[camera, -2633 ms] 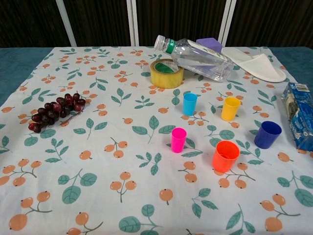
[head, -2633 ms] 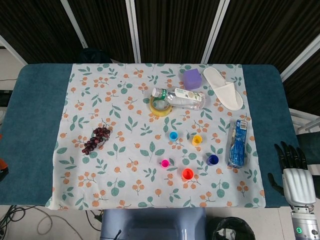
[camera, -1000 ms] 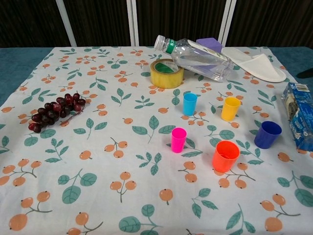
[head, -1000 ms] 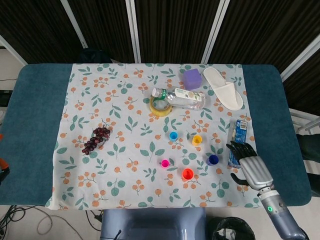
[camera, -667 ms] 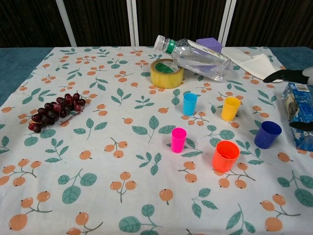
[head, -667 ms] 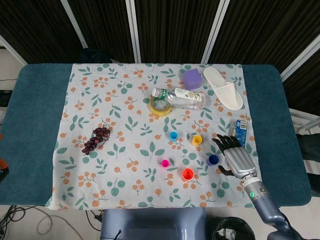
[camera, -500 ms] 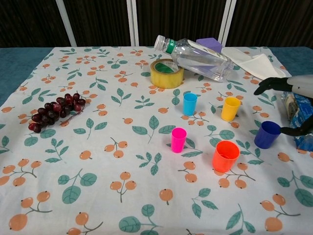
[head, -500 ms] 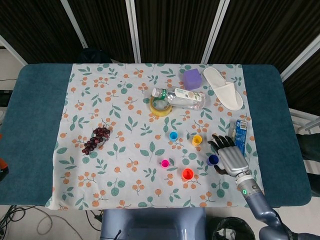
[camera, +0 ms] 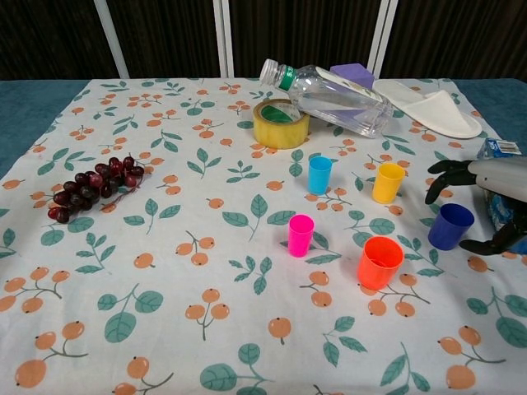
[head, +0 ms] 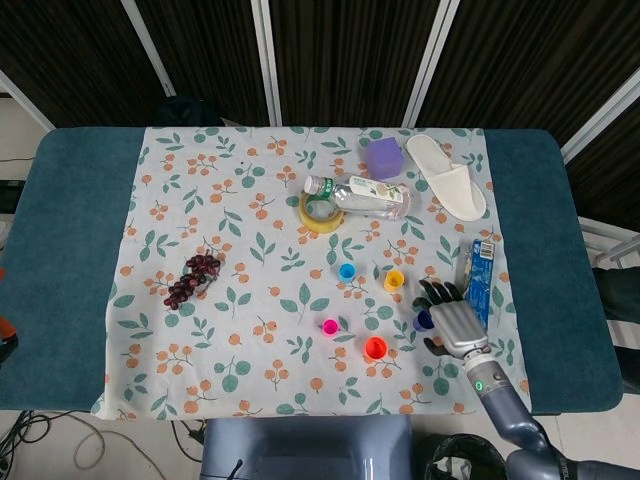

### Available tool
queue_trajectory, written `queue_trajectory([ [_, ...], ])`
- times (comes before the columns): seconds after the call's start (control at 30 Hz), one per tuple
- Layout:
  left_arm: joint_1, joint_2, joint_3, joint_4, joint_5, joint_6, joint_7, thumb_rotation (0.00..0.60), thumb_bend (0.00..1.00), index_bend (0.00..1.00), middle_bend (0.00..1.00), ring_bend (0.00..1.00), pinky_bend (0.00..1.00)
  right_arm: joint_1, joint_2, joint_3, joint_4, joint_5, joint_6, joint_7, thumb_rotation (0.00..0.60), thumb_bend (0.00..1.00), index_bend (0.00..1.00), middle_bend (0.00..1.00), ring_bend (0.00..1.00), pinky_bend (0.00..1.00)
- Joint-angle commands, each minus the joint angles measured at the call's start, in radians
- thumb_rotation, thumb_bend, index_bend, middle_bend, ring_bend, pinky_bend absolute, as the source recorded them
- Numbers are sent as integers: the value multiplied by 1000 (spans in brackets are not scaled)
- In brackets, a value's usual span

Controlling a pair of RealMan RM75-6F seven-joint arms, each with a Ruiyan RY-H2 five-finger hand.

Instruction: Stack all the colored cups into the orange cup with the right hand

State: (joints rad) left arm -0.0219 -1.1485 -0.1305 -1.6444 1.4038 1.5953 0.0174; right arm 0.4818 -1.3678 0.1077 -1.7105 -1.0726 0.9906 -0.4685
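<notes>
The orange cup (camera: 380, 262) stands upright near the cloth's front, also seen from above as the orange cup (head: 375, 348). A pink cup (camera: 300, 234) is to its left. Behind them stand a light blue cup (camera: 319, 174) and a yellow cup (camera: 388, 182). The dark blue cup (camera: 450, 225) stands right of the orange one. My right hand (camera: 494, 188) hovers just right of the dark blue cup, fingers (camera: 446, 172) spread and arched over it, thumb low beside it, holding nothing. From above, my right hand (head: 452, 320) partly covers the dark blue cup (head: 420, 321). My left hand is just visible from above, at the far left edge.
A clear bottle (camera: 329, 97) lies across a yellow tape roll (camera: 280, 124) at the back. A purple block (head: 383, 157) and a white slipper (camera: 432, 109) sit behind it. A blue packet (head: 478, 285) lies right of my hand. Dark grapes (camera: 92, 186) lie at the left.
My right hand came in from the table's right front edge, moved left over the blue packet, and now arches around the dark blue cup. The cups have not moved.
</notes>
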Motion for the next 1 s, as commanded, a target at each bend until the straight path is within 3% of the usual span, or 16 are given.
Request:
queue_trajectory([
  [0.03, 0, 0, 0, 0, -2, -1, 0, 600, 762, 148, 8, 0, 0, 2, -12, 2, 15, -5, 12, 8, 600, 393, 292, 0, 0, 36],
  [0.4, -1, 0, 0, 1, -3, -4, 0, 600, 763, 149, 8, 0, 0, 9, -40, 0, 71, -5, 42, 11, 600, 393, 338, 0, 0, 36],
  [1.0, -1, 0, -1, 0, -6, -5, -1, 600, 763, 150, 8, 0, 0, 21, -41, -3, 65, -6, 58, 16, 600, 393, 467, 0, 0, 36],
])
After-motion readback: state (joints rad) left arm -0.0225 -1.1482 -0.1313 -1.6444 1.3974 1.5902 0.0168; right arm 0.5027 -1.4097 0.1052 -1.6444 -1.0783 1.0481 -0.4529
